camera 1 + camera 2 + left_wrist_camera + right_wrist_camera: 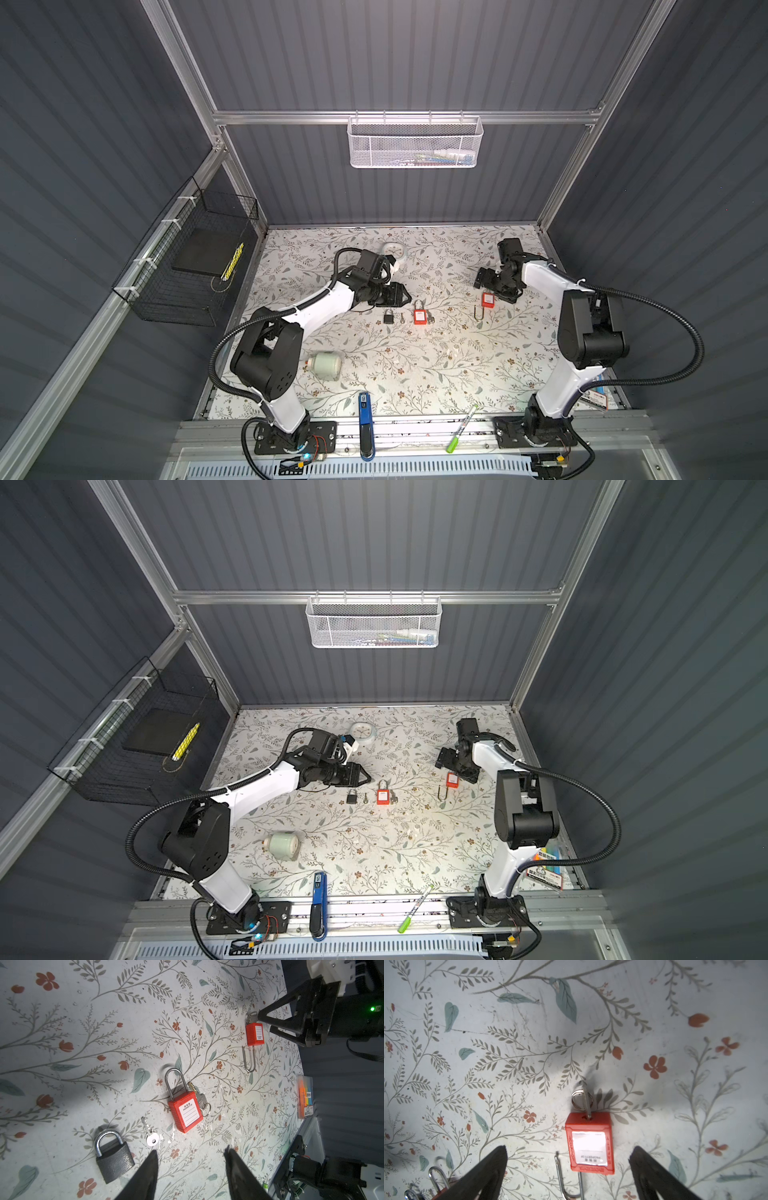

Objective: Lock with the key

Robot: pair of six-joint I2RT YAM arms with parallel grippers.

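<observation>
A red padlock (589, 1142) lies on the floral table at the right in both top views (487, 300) (452, 780). Its shackle (560, 1174) is swung open, one leg free. A key (586, 1103) on a ring sticks in its keyhole. My right gripper (570, 1147) hangs open just above it (496, 291), fingers either side of the body, not touching. A second red padlock (186, 1111), shackle closed, has a key (200, 1100) beside it. Left of it lie a grey padlock (114, 1159) and a small key (150, 1134). My left gripper (191, 1149) is open and empty near them.
A white clock (392, 250) lies at the back behind the left arm. A pale green jar (326, 365) lies on its side front left. A blue tool (365, 424) and a green marker (461, 428) rest at the front edge. A pack of coloured notes (305, 1097) sits by the right arm.
</observation>
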